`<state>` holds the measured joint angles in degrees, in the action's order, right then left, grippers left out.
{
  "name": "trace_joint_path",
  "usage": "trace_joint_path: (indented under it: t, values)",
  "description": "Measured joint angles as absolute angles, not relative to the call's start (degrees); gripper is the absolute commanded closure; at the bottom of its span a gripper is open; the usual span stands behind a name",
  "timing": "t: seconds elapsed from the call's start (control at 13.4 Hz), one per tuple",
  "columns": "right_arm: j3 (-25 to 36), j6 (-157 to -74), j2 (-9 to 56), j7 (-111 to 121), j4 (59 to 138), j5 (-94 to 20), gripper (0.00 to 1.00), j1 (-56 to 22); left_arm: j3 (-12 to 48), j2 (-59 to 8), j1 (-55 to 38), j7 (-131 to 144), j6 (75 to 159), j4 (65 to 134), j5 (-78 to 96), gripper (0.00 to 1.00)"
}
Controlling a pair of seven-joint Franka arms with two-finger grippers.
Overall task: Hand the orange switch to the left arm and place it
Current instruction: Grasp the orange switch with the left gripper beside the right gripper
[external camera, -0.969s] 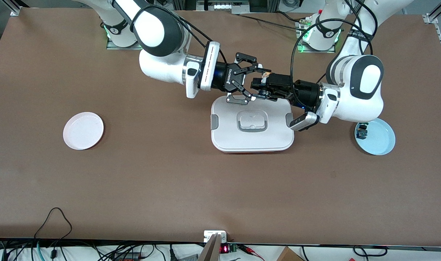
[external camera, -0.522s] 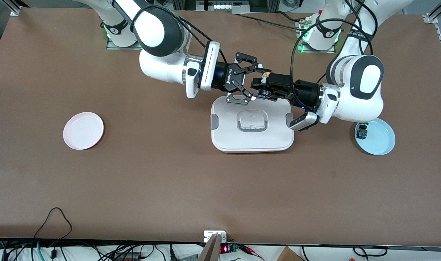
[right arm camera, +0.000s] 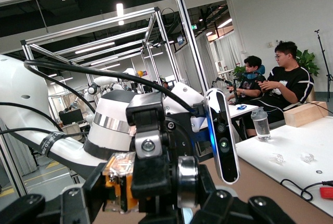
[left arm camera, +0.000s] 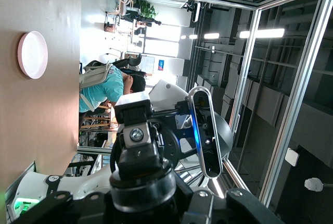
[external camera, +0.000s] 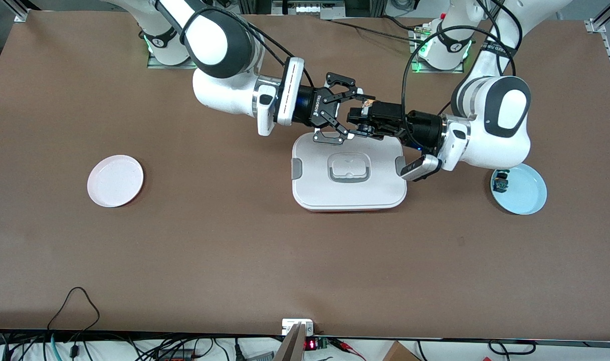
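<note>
A wide brown table [external camera: 224, 240] fills the front view, both arm bases at its 12 o'clock edge. At the centre sits the white box [external camera: 349, 173], lid on. Over the box's 12 o'clock rim the two grippers meet nose to nose. The left gripper [external camera: 356, 120] comes in from 3 o'clock with its fingers pinched on the orange switch [external camera: 368, 103]; in the right wrist view the switch [right arm camera: 118, 179] shows clamped in the black fingers [right arm camera: 148, 174]. The right gripper [external camera: 344, 111] comes in from 9 o'clock with its fingers [external camera: 330, 136] spread wide around the left gripper's tip. A white plate [external camera: 115, 180] lies toward 9 o'clock; a pale blue plate [external camera: 525, 193] toward 3 o'clock holds a small dark part [external camera: 500, 184] with a green cap.
</note>
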<state>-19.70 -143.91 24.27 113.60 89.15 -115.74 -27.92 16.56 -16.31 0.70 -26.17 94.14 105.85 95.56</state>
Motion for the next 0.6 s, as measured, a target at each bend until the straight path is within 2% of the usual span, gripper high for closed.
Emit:
trace_joint_path:
  t: [0.07,0.6]
  values:
    - [-19.7,-143.91,24.27,113.66,89.15,-115.74,0.01,-27.92,16.56,-16.31,0.71,-26.17,94.14,105.85,95.55,0.75]
    - [-19.17,-144.03,24.42,113.87,89.16,-115.74,0.0,-27.44,16.29,-16.17,1.57,-26.18,93.36,105.85,95.55,0.75]
